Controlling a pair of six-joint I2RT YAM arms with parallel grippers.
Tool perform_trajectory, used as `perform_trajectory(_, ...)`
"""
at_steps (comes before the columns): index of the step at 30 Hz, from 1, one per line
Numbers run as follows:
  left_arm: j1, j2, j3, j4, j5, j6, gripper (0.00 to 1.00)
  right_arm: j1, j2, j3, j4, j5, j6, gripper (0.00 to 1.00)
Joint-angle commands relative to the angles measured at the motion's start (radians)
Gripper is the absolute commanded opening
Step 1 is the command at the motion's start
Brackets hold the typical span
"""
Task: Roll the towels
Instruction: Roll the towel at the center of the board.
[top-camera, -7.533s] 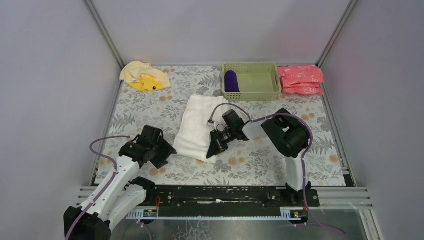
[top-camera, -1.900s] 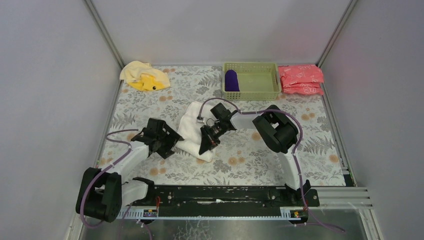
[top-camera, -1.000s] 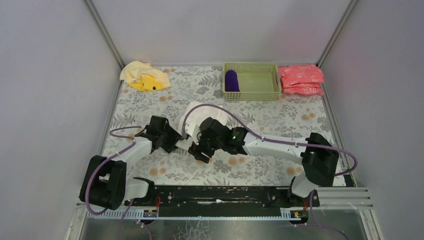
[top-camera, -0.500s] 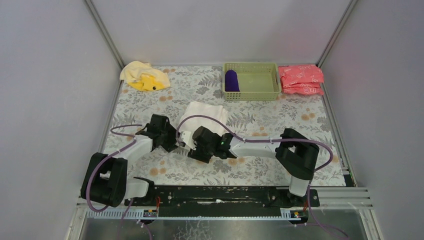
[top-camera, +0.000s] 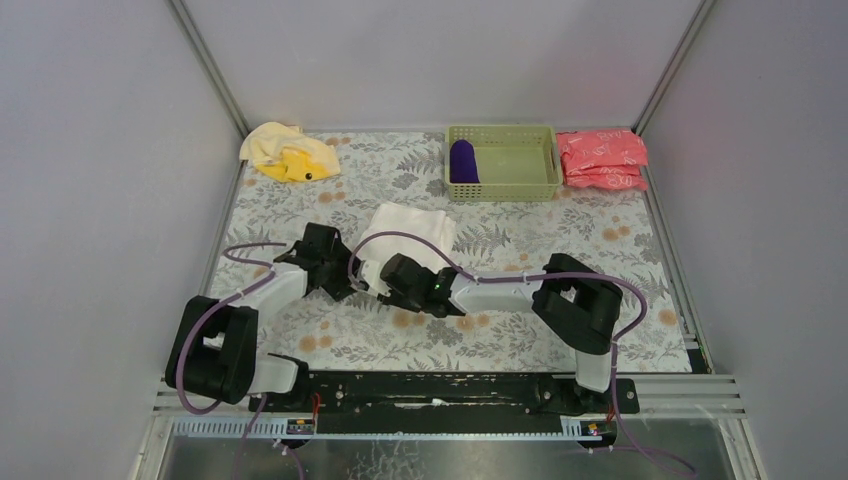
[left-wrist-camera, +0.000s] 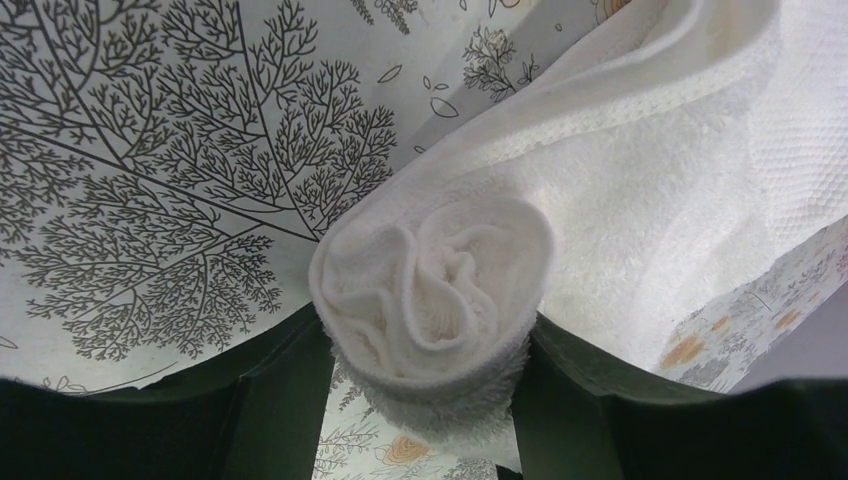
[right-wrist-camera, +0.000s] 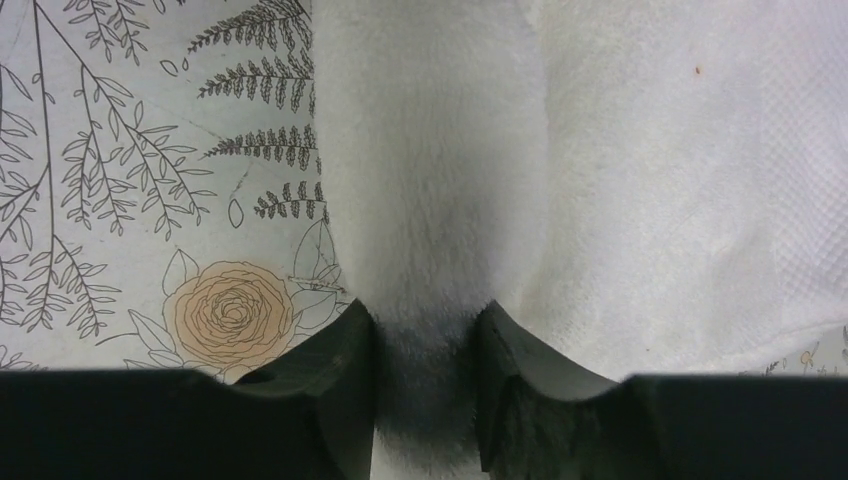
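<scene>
White towel (top-camera: 410, 228) lies mid-desk. Its 7 o'clock end is wound into a loose roll, and the flat remainder runs toward 12–1 o'clock. Left fingers (left-wrist-camera: 280, 400) are partly closed, one on each flank of the roll's end face, touching the terry; the spiral of layers shows between them. Right fingers (right-wrist-camera: 340, 390) pinch the roll body further along, with the cloth visibly squeezed in the narrow gap. Handling judgement: the towel is light, soft and limp, with no stiffness of its own. The pile grips well, so slip is unlikely, but the layers look slack and should spring open if let go. Best hold is across the roll near both ends, squeezing enough to keep the core tight without flattening it. The free hem at 12 o'clock lies flat and unweighted. Room: bare patterned desk (top-camera: 560, 330) lies from 3 to 5 o'clock and ahead of the roll. The green basket (top-camera: 505, 190), with the purple towel (top-camera: 461, 161) inside, stands close by the white towel's far right corner. The pink packets (top-camera: 602, 160) sit at 2 o'clock and the yellow towel (top-camera: 288, 152) at 11 o'clock, both well apart. The two wrists sit close together, and that is the tight spot.
</scene>
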Motion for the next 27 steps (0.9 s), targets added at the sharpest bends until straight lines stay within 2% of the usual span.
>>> perform_trajectory(1,0.009,0.015,0.008,-0.099,-0.087,0.053,0.59,-0.013,0.058,-0.039,-0.202,-0.138,0.073,0.29)
perform_trajectory(3,0.008,-0.019,0.013,-0.118,-0.100,0.051,0.61,-0.018,0.050,-0.024,-0.229,-0.258,0.086,0.17)
perform_trajectory(5,0.009,-0.067,0.017,-0.147,-0.122,0.046,0.67,-0.035,0.036,-0.015,-0.236,-0.399,0.103,0.07)
perform_trajectory(8,0.010,-0.153,0.035,-0.205,-0.148,0.048,0.75,-0.075,0.034,0.026,-0.259,-0.592,0.143,0.01)
perform_trajectory(13,0.010,-0.273,0.065,-0.308,-0.168,0.052,0.83,-0.145,0.104,0.139,-0.317,-0.821,0.218,0.00)
perform_trajectory(17,0.010,-0.349,0.072,-0.382,-0.160,0.051,0.85,-0.212,0.158,0.191,-0.338,-0.971,0.277,0.00)
perform_trajectory(23,0.011,-0.451,0.039,-0.439,-0.106,0.034,0.87,-0.303,0.283,0.282,-0.391,-1.092,0.369,0.01)
perform_trajectory(27,0.010,-0.417,0.009,-0.365,-0.057,0.025,0.88,-0.320,0.328,0.315,-0.421,-1.106,0.373,0.04)
